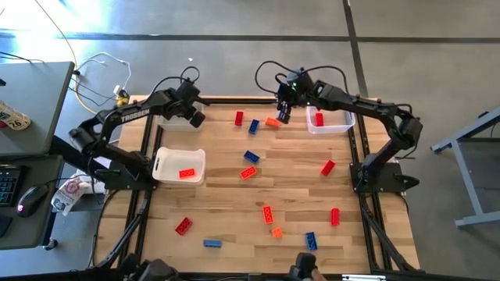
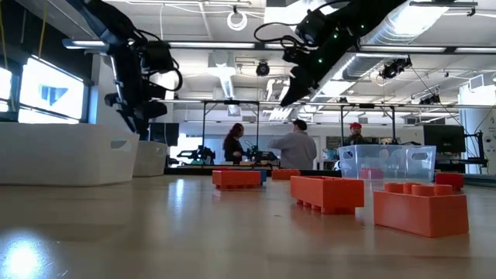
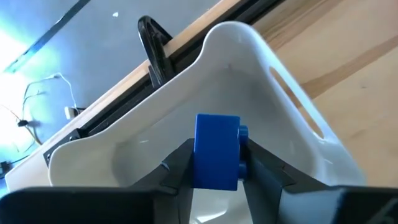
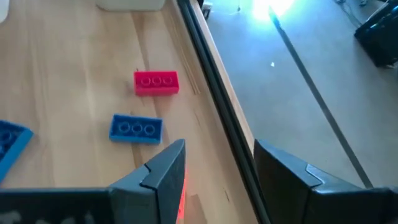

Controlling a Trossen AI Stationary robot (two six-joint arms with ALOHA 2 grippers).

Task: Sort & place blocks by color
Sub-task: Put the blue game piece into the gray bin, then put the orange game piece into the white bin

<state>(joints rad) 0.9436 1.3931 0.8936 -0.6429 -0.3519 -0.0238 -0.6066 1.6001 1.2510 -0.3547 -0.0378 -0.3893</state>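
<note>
Left end effector (image 3: pixel 214 165) gripping blue block (image 3: pixel 216 150), over white bin (image 3: pixel 273 106)

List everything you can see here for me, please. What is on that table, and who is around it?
Table: one, wooden.
Blue blocks: four, loose on the table.
Red and orange blocks: eight, loose, scattered.
White bins: two, left side; the nearer one holds one block.
Clear bin: one, far right; holds a red block.
People: three, in the room behind.
Left tool: shut on a fifth blue block, over the far white bin.
Right tool: open, above the table's far edge.
</note>
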